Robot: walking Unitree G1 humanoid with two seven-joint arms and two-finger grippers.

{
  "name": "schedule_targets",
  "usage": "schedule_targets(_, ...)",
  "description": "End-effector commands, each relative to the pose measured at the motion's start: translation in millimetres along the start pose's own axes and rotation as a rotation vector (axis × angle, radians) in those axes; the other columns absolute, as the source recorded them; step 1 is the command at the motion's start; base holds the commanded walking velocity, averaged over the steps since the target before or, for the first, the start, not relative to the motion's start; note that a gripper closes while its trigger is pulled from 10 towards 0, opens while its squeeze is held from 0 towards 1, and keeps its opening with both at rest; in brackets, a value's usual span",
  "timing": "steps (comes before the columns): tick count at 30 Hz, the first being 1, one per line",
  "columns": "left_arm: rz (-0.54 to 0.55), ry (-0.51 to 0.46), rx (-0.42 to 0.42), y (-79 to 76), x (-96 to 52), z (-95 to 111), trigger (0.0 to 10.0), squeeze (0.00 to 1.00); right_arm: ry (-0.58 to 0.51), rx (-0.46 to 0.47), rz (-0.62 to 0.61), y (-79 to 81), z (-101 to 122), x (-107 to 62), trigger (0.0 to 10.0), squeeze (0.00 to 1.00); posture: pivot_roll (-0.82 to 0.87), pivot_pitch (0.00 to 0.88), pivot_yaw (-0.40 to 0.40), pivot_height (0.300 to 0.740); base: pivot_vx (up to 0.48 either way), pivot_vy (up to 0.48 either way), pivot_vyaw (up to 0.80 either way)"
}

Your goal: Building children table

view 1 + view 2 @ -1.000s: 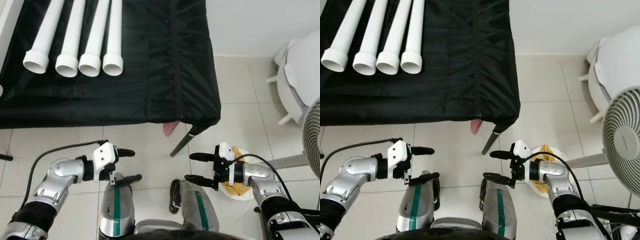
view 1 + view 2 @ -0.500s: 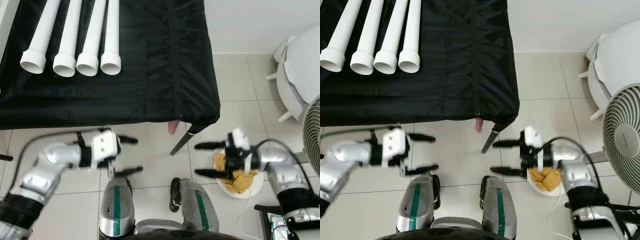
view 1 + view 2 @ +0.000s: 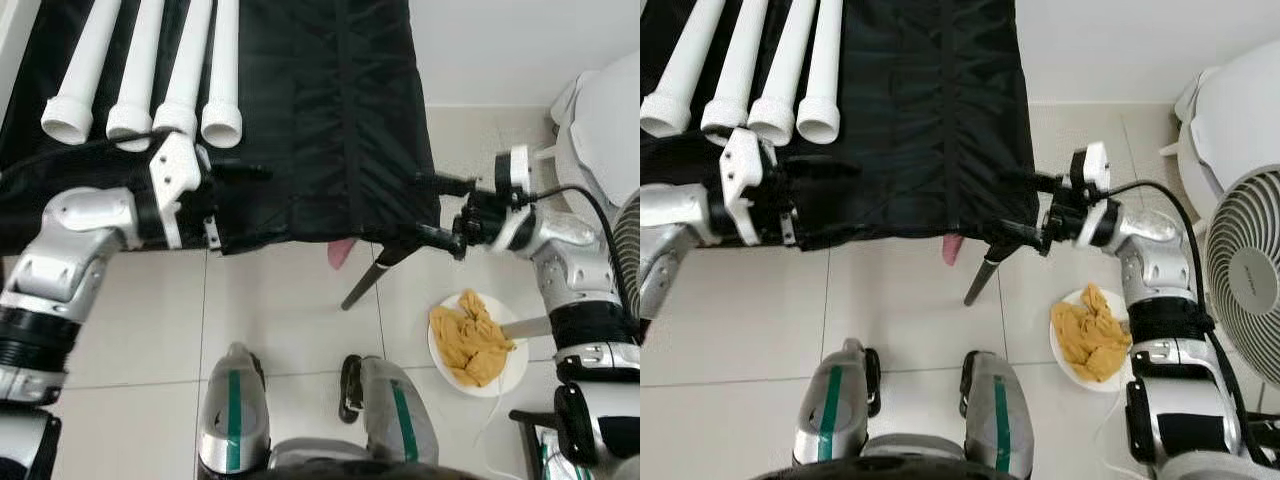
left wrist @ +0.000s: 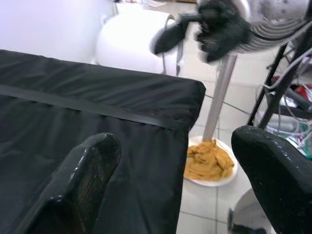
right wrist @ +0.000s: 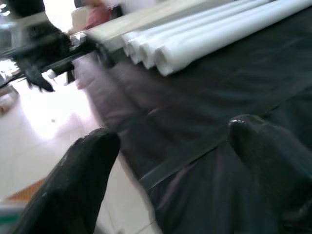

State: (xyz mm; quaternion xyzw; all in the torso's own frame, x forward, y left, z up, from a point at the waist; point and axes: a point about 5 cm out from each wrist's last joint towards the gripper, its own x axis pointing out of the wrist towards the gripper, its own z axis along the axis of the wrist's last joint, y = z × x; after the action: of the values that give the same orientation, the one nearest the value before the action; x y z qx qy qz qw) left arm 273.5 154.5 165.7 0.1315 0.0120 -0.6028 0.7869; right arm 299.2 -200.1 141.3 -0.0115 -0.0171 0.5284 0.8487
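Note:
Several white tubes (image 3: pixel 180 70) lie side by side at the far left of a table covered in black cloth (image 3: pixel 320 120). My left gripper (image 3: pixel 243 207) is open over the cloth's front edge, just in front of the tubes' open ends. My right gripper (image 3: pixel 422 205) is open at the table's front right corner, its fingers pointing in toward the cloth. The left wrist view looks across the black cloth (image 4: pixel 97 97) between its open fingers (image 4: pixel 87 180). In the right wrist view, which is blurred, the tubes (image 5: pixel 219 34) lie beyond the cloth.
A white plate with a crumpled yellow cloth (image 3: pixel 478 342) sits on the tiled floor at the right. A slanted table leg (image 3: pixel 365 285) stands below the corner. A fan (image 3: pixel 1245 280) and a white seat (image 3: pixel 605 130) stand at the far right. My feet (image 3: pixel 232 410) are below.
Both arms have risen from low over the floor to the table's front edge. The left went up toward the tubes, the right up to the right corner. Both stayed open.

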Motion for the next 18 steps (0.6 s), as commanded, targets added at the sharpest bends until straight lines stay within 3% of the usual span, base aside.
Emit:
schedule_targets(1, 0.17, 0.015, -0.008, 16.3, 3.2, -4.3, 10.0, 0.0, -0.025, 0.037, -0.175, -12.0, -3.0, 2.7, 10.0, 0.0, 0.07, 0.036, -0.014, 0.74, 0.0, 0.0, 0.0)
schedule_targets(2, 0.311, -0.019, -0.004, 28.0, 8.4, -3.4, 10.0, 0.0, -0.046, 0.048, -0.293, -18.8, -3.1, 6.7, 10.0, 0.0, 0.06, 0.024, -0.008, 0.74, 0.0, 0.0, 0.0)
schedule_targets(3, 0.311, -0.019, -0.004, 28.0, 8.4, -3.4, 10.0, 0.0, -0.046, 0.048, -0.293, -18.8, -3.1, 6.7, 10.0, 0.0, 0.06, 0.024, -0.008, 0.74, 0.0, 0.0, 0.0)
schedule_targets(5, 0.511, -0.092, -0.078, 45.3, 14.5, -2.3, 10.0, 0.0, -0.094, 0.066, -0.453, -26.0, -1.7, 14.2, 10.0, 0.0, 0.06, 0.012, -0.007, 0.74, 0.0, 0.0, 0.0)
schedule_targets(7, 0.547, -0.115, -0.114, 48.5, 15.6, -2.2, 10.0, 0.0, -0.104, 0.078, -0.484, -26.8, -1.5, 16.2, 10.0, 0.0, 0.06, 0.012, -0.007, 0.74, 0.0, 0.0, 0.0)
schedule_targets(9, 0.622, -0.154, -0.128, 53.8, 21.6, 0.9, 10.0, 0.0, -0.175, 0.089, -0.596, -29.2, 4.5, 21.2, 10.0, 0.0, 0.06, 0.0, -0.007, 0.74, 0.0, 0.0, 0.0)
schedule_targets(13, 0.649, -0.159, -0.126, 55.7, 23.9, 1.4, 10.0, 0.0, -0.198, 0.091, -0.639, -30.2, 6.5, 22.6, 10.0, 0.0, 0.06, 0.0, -0.007, 0.74, 0.0, 0.0, 0.0)
schedule_targets(14, 0.729, -0.132, -0.137, 62.4, 27.5, 0.3, 10.0, 0.0, -0.24, 0.107, -0.702, -31.2, 9.0, 26.0, 10.0, 0.0, 0.05, 0.0, -0.004, 0.74, 0.0, 0.0, 0.0)
schedule_targets(15, 0.729, -0.132, -0.137, 62.4, 27.5, 0.3, 10.0, 0.0, -0.24, 0.107, -0.702, -31.2, 9.0, 26.0, 10.0, 0.0, 0.05, 0.0, -0.004, 0.74, 0.0, 0.0, 0.0)
schedule_targets(17, 0.808, -0.117, -0.226, 71.3, 32.6, -4.6, 10.0, 0.0, -0.29, 0.121, -0.79, -31.9, 11.4, 30.7, 10.0, 0.0, 0.05, 0.0, -0.003, 0.74, 0.0, 0.0, 0.0)
schedule_targets(18, 0.808, -0.117, -0.226, 71.3, 32.6, -4.6, 10.0, 0.0, -0.29, 0.121, -0.79, -31.9, 11.4, 30.7, 10.0, 0.0, 0.05, 0.0, -0.003, 0.74, 0.0, 0.0, 0.0)
